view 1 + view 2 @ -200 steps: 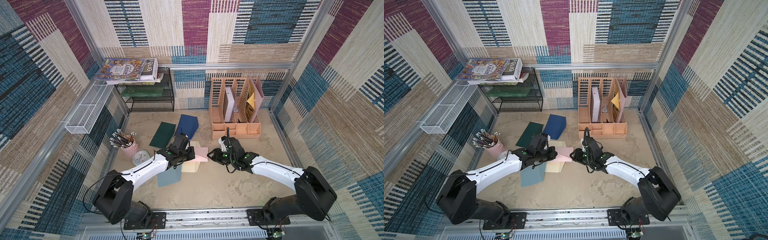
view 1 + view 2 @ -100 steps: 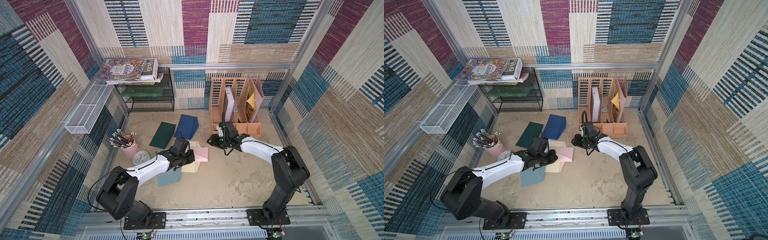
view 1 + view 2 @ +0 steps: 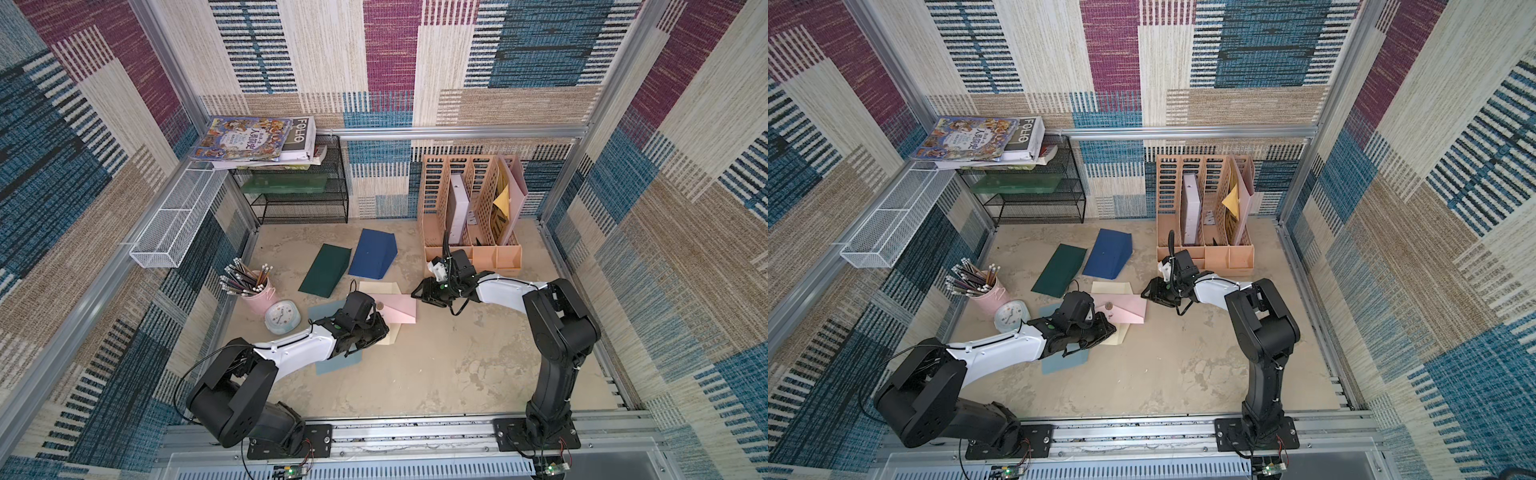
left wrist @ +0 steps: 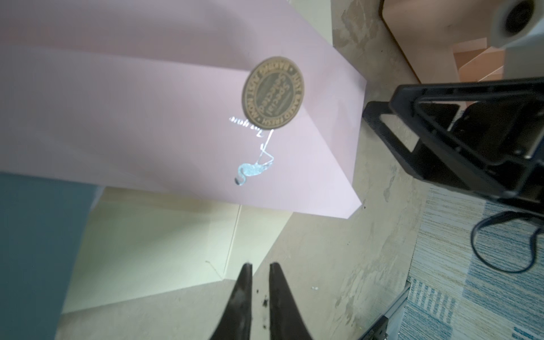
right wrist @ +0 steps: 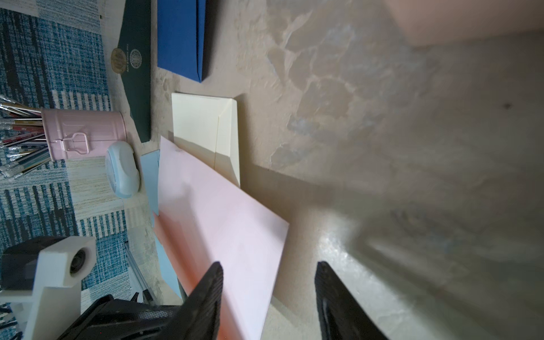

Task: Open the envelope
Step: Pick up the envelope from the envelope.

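- Centrally, the pink envelope (image 3: 397, 308) lay on the table, overlapping a cream envelope (image 3: 376, 287).
- Its flap, bearing a round gold seal (image 4: 272, 92), looked partly raised.
- At its 7 o'clock, the left gripper (image 4: 260, 270) showed a slim gap, holding nothing.
- At 3 o'clock, the right gripper (image 5: 268, 273) stood spread, empty.

My left gripper (image 3: 1106, 328) sits at frame centre beside the pink envelope (image 3: 1125, 311); my right gripper (image 3: 1148, 293) rests just beyond its right edge.
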Controlling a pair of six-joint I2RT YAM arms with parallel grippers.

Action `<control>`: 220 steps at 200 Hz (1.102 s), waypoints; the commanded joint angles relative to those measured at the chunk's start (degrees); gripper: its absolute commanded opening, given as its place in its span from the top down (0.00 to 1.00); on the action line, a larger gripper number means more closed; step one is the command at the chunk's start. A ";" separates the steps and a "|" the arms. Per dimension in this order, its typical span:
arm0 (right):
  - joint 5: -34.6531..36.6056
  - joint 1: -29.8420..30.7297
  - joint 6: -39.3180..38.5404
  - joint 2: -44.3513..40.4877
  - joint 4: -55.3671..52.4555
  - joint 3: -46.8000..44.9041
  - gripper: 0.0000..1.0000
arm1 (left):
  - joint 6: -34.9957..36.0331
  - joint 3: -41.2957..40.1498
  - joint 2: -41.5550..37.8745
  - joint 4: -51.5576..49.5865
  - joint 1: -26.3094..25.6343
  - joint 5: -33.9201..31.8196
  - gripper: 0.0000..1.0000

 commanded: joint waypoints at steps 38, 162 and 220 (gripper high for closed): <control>3.78 -1.07 -0.53 -2.51 -0.01 -2.86 0.47 | 6.84 6.11 -1.89 -0.66 0.35 -8.08 0.81; 2.35 -1.20 -2.07 -3.30 -1.30 -2.46 0.47 | 7.80 12.89 17.70 -3.15 3.82 -5.85 0.87; -3.66 -1.19 -0.90 0.81 0.90 -1.47 0.44 | 3.38 9.78 23.40 2.57 3.80 -1.11 0.89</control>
